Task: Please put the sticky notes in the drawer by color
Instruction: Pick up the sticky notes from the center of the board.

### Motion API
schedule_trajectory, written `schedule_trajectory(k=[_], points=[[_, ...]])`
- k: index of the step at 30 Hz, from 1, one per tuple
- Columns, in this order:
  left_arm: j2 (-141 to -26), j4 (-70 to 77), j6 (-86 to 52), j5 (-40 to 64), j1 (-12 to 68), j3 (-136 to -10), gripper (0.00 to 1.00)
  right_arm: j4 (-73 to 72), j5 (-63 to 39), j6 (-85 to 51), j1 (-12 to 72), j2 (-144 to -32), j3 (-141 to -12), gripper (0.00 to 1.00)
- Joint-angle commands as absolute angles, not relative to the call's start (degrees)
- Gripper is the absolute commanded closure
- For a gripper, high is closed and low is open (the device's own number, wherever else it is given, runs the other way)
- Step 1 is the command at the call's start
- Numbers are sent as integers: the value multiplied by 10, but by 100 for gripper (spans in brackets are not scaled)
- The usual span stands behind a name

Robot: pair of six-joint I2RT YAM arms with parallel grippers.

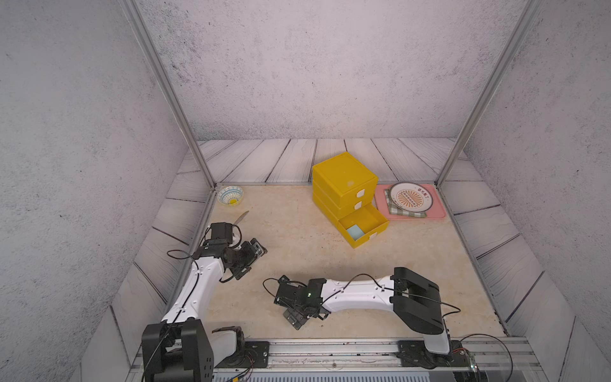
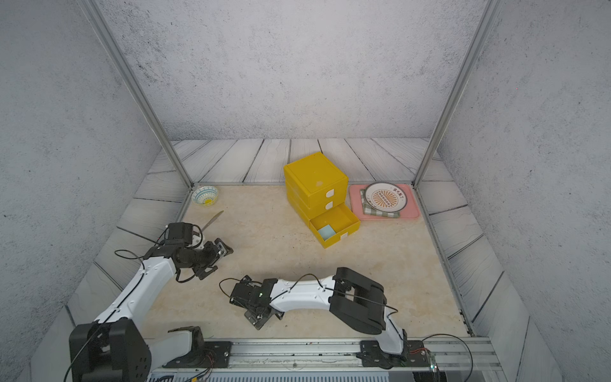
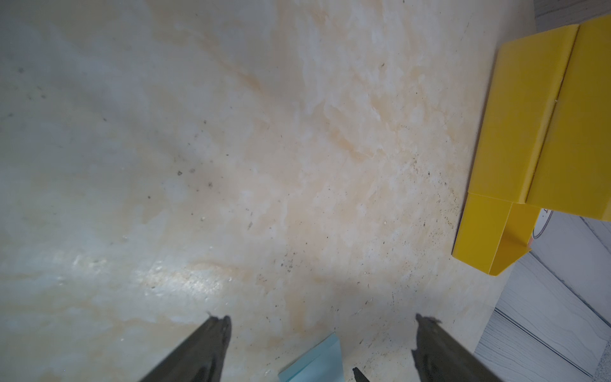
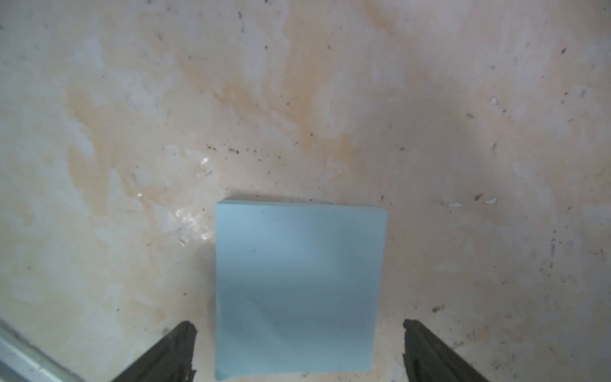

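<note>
The yellow drawer (image 1: 344, 180) (image 2: 314, 178) stands at the back of the table with its bottom tray pulled out. One light blue sticky note (image 1: 355, 231) (image 2: 326, 231) lies in that tray. In the right wrist view another light blue sticky note (image 4: 299, 264) lies flat on the table between the spread fingers of my right gripper (image 4: 299, 325) (image 1: 297, 319), which is open and not touching it. My left gripper (image 3: 323, 320) (image 1: 253, 259) is open well above the table; a light blue sticky note corner (image 3: 317, 363) shows between its fingers. The drawer's side (image 3: 529, 115) shows beyond.
A patterned bowl (image 1: 230, 195) sits in the back left corner, with a metal blade (image 1: 242, 217) lying near it. To the right of the drawer a pink tray (image 1: 438, 213) holds a checked cloth (image 1: 405, 214) and a plate (image 1: 410, 196). Metal frame posts stand at the back corners.
</note>
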State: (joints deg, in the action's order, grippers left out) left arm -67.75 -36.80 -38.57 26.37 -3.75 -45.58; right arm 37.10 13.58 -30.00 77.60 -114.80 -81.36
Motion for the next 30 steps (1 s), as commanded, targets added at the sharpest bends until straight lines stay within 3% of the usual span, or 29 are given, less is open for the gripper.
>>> schedule_trajectory(k=[1,13,15,18,20,26,30], points=[[-666,-379,-376,265,-43,-465,7,391,137,-300,770,-1148,-821,1],[-668,-385,-369,265,-44,-468,7,366,41,-294,757,-1216,-833,3],[-667,-389,-367,263,-43,-471,7,366,46,-294,757,-1206,-823,10],[-666,-390,-367,261,-44,-474,7,370,61,-293,754,-1184,-805,30],[-666,-389,-367,263,-45,-475,7,377,75,-293,750,-1165,-793,36],[-671,-376,-367,273,-45,-477,7,411,110,-285,715,-1059,-761,34],[-682,-361,-377,293,-42,-489,8,451,97,-256,628,-962,-762,32]])
